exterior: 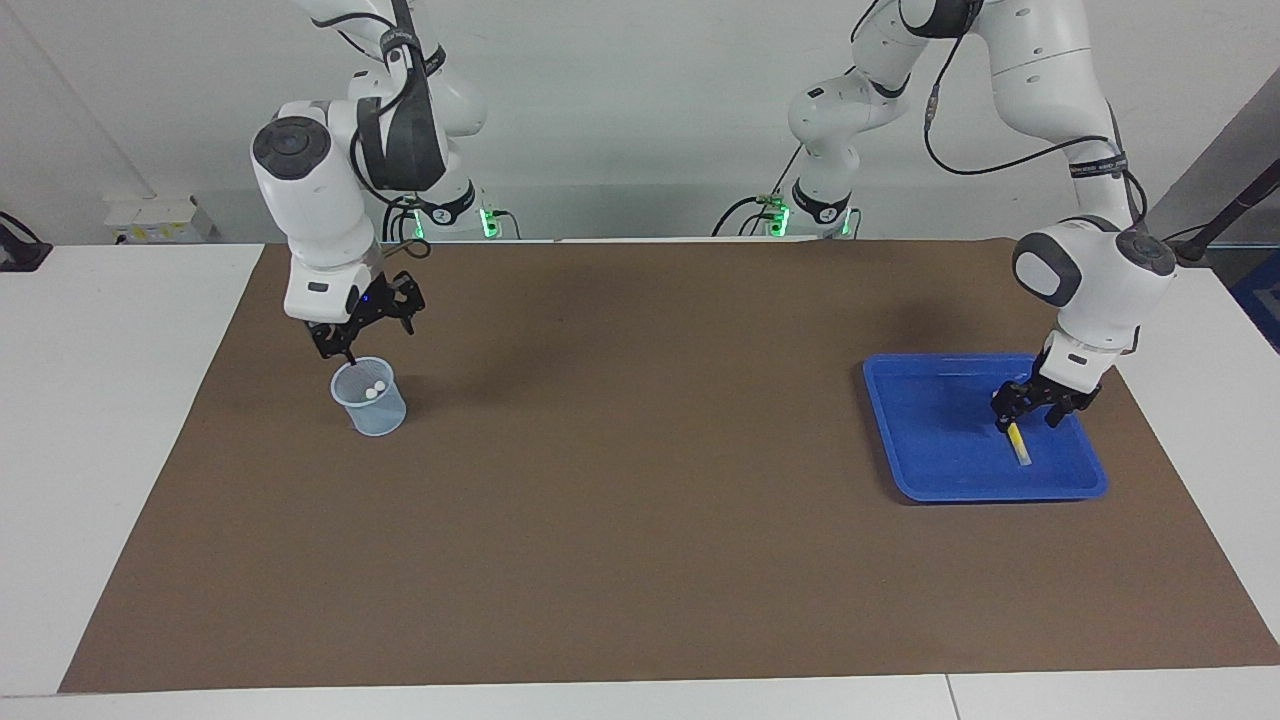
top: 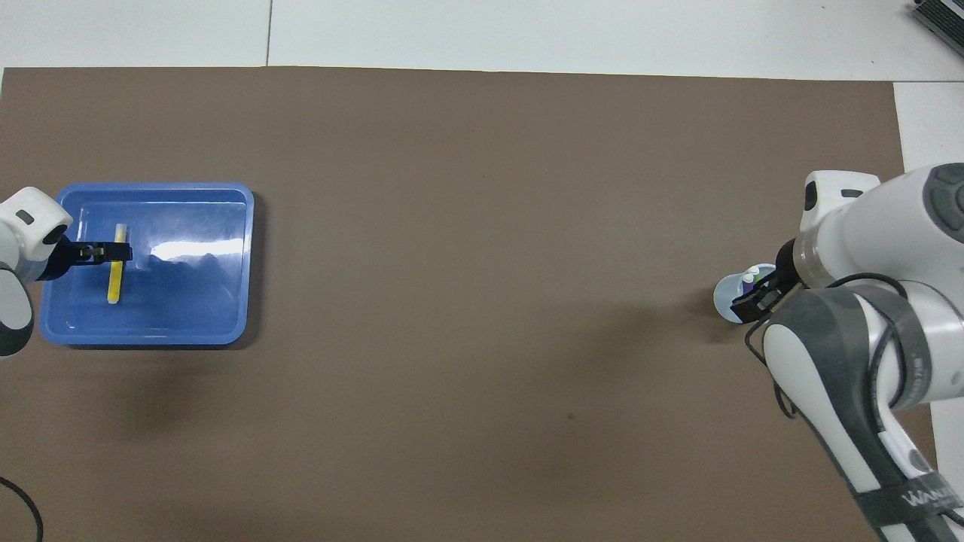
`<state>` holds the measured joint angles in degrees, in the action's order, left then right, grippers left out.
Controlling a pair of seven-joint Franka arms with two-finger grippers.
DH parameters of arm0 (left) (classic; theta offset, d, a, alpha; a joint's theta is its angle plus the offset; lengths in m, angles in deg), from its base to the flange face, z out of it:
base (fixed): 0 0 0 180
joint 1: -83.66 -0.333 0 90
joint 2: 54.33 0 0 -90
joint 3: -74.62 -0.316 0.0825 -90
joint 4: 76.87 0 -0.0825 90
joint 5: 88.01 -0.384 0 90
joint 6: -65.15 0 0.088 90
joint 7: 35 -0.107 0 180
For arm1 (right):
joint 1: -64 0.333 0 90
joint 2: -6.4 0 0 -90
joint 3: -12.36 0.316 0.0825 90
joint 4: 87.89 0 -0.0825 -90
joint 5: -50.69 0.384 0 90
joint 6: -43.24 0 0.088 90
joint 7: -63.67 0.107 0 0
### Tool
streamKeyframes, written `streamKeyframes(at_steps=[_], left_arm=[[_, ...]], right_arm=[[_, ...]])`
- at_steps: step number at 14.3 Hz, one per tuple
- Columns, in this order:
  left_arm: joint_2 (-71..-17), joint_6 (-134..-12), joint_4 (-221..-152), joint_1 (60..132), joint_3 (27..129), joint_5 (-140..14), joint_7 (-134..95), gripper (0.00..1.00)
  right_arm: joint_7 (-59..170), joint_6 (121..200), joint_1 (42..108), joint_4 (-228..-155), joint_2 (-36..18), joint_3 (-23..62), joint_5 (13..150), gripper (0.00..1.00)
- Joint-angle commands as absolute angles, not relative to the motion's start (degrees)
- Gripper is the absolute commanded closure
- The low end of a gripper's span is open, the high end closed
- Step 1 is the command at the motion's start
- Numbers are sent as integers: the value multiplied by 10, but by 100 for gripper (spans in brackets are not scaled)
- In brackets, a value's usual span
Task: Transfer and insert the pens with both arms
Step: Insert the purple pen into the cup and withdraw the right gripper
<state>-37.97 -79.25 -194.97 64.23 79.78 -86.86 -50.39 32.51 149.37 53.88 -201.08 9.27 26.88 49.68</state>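
While the yellow pen (exterior: 1017, 442) lies flat in the blue tray (exterior: 930, 470), the left gripper (exterior: 1030, 410) straddles its upper end, jaws spread. A skewed closing could roll it aside. Empty, jaws spread, the right gripper (exterior: 362, 322) hangs over the cup (exterior: 370, 398) (two pens inside).

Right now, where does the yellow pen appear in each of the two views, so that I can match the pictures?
Facing view: the yellow pen lies in the blue tray, toward the left arm's end of the table, under the left gripper.
Overhead view: the yellow pen lies in the blue tray, with the left gripper over it.
Shared landmark: the blue tray.
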Motion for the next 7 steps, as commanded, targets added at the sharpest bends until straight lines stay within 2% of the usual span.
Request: streamKeyframes(at_steps=[1, 7], left_arm=[[-358, -801, -1928, 641, 802, -879, -506, 15], [-343, -809, -1929, 642, 802, -879, -506, 20]], right_arm=[[342, 1442, 532, -1983, 98, 272, 553, 0], [568, 1435, 551, -1984, 103, 277, 656, 0]])
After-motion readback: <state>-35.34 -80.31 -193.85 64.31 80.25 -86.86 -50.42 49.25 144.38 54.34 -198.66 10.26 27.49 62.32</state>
